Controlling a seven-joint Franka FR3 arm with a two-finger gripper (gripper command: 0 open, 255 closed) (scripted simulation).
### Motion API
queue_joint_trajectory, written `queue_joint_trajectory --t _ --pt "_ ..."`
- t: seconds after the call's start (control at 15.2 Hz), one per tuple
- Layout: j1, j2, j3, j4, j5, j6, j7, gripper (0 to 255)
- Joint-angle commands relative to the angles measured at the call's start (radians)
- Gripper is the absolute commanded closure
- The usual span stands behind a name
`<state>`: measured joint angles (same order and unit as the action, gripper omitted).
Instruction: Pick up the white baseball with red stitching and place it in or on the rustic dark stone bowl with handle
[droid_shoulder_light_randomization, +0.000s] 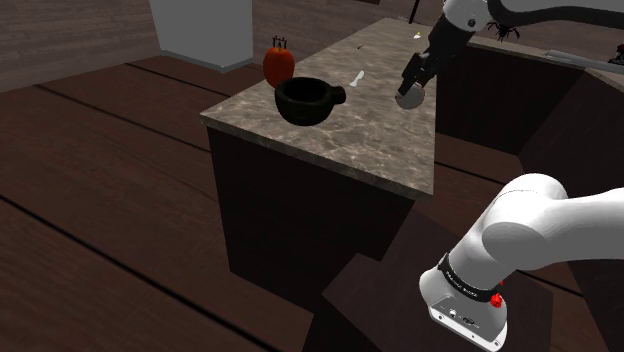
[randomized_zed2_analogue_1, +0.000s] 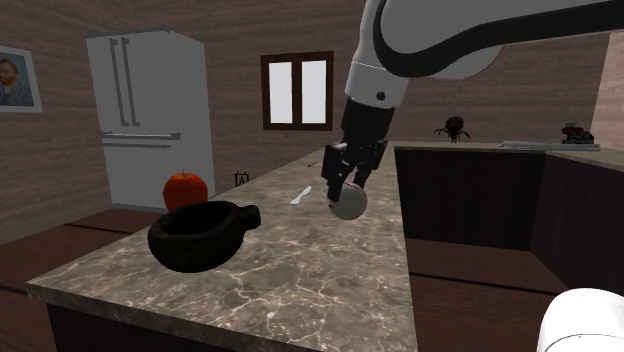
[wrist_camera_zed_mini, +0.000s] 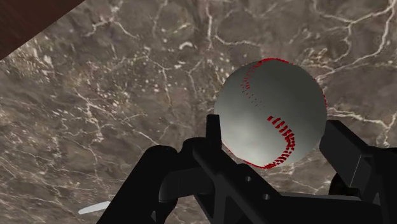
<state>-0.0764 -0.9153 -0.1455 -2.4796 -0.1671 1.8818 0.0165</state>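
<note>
The hand (randomized_zed2_analogue_1: 346, 196) clasps the baseball (wrist_camera_zed_mini: 270, 111), apart from the dark bowl (randomized_zed2_analogue_1: 192, 252)

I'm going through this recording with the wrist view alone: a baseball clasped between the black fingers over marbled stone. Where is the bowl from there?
Observer: The dark bowl stands on the same counter, off to the shoulder view's left of the baseball and apart from it.
Operator: Is anything lying in it?
Observer: No. In the second exterior view its hollow looks bare.
Operator: Anything near it that the arm might bump?
Observer: A red fruit stands close behind the dark bowl, on the side away from the gripper.
</note>
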Motion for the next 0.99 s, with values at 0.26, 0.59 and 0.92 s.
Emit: queue_joint_trajectory --t 0.26,0.59,0.92 --pt "0.005 0.025 0.008 0.096 0.009 -0.071 -0.004 255" --pt "0.009 0.051 0.012 0.179 0.015 -0.128 -0.009 255" --pt "0.011 0.075 0.016 0.251 0.02 -0.176 -0.012 255"
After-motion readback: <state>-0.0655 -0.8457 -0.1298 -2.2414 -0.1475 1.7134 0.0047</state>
